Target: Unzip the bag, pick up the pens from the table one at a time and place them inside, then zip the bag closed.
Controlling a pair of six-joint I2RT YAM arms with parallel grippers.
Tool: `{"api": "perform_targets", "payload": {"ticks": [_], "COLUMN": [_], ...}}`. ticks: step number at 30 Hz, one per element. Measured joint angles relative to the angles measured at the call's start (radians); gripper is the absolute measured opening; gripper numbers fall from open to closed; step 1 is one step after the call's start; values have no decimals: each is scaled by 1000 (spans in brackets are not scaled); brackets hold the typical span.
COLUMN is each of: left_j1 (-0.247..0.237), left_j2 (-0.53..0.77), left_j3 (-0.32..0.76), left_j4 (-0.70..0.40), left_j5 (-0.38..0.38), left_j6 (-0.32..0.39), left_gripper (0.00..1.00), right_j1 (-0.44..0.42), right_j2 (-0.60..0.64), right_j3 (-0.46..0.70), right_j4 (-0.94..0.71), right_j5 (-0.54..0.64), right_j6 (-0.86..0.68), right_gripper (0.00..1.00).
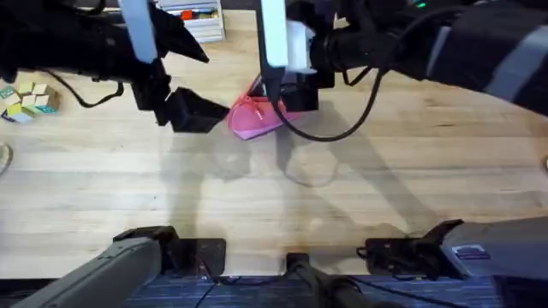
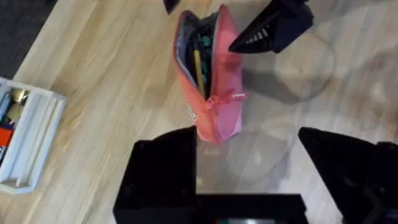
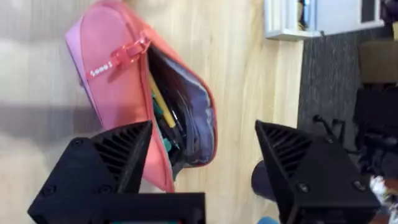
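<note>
The pink bag (image 1: 255, 116) lies on the table (image 1: 282, 197) at the back middle, its zipper open. In the left wrist view the bag (image 2: 217, 81) gapes, with a yellow-tan pen (image 2: 198, 65) and a dark teal pen (image 2: 205, 42) inside against the darker lining. The pink zipper pull (image 2: 227, 98) hangs at the end nearer my left gripper (image 2: 249, 165), which is open and just short of that end. My right gripper (image 3: 202, 165) is open over the bag's other end (image 3: 180, 124), where both pens (image 3: 159, 106) show inside. In the overhead view the left gripper (image 1: 205, 113) and right gripper (image 1: 295, 96) flank the bag.
A white tray (image 1: 201, 17) with small items stands at the back, left of the bag (image 2: 25, 143). Coloured blocks (image 1: 26, 101) sit at the far left edge. A black cable (image 1: 342, 128) loops from the right arm over the table. Bare planks stretch in front.
</note>
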Motion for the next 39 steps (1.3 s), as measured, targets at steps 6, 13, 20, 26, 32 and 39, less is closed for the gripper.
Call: {"api": "perform_targets", "payload": {"ticks": [6,13,20,26,32,39], "left_j1": [93,246,308,337,341,341], "left_j2": [0,0,0,8,104,248], "left_j3": [0,-27,-210,-346,-382,-382], "left_j4": [-101,-159,-54,103,149,163], "left_j5": [74,155,218,292,319,362], "left_j6": [137,354,476,508,514,515], "left_gripper": [995,995,994,993,993,993], "right_j1": [0,0,0,0,0,24], "right_j2": [-66,-162,-219,-254,-254,-254], "right_j3": [0,0,0,0,0,0], "right_j4": [-12,-20,-20,-20,-24,-122], "right_j5": [0,0,0,-4,-9,-53], "right_j6": [172,458,642,855,1143,1314], "right_gripper": [998,997,997,997,997,997]}}
